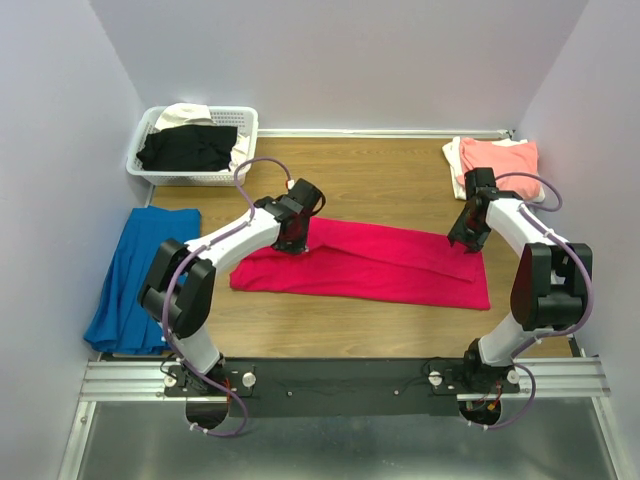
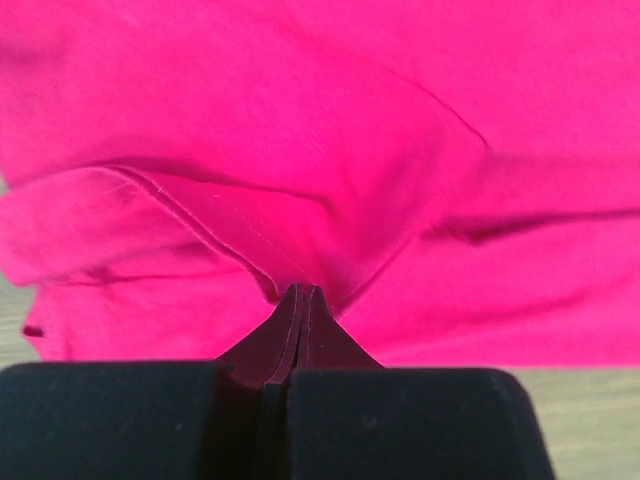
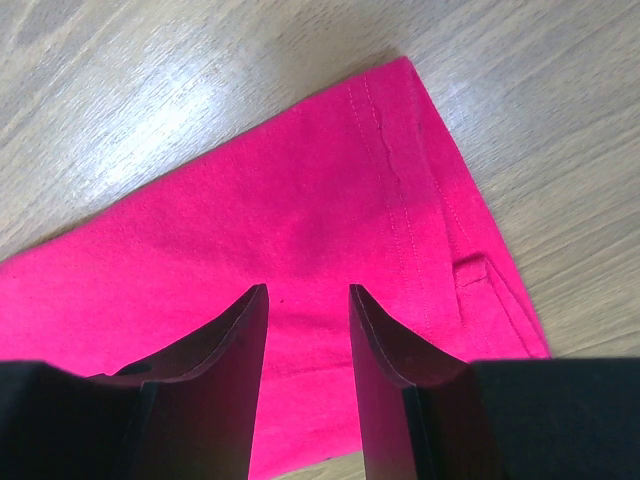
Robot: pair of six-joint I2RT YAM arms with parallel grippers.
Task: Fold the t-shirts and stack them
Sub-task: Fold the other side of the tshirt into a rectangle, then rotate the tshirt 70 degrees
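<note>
Red tee [image 1: 380, 265]: flat on bench [image 1: 380, 175], mid-field, folded into long band between my two arms.
My left claw [image 2: 302, 292]: pressed together, pinching fold of red tee at loose edge of top layer, left part.
My right claw [image 3: 308, 290]: spread, over right hem corner of red tee; contact I cannot tell.
Salmon tee [image 1: 500, 157]: folded, far right corner, atop white tee [image 1: 453, 158].
Basket [image 1: 245, 125]: far left; black tee [image 1: 190, 148] and cream tee [image 1: 185, 113] inside.
Blue cloth [image 1: 135, 280]: left edge of bench.
</note>
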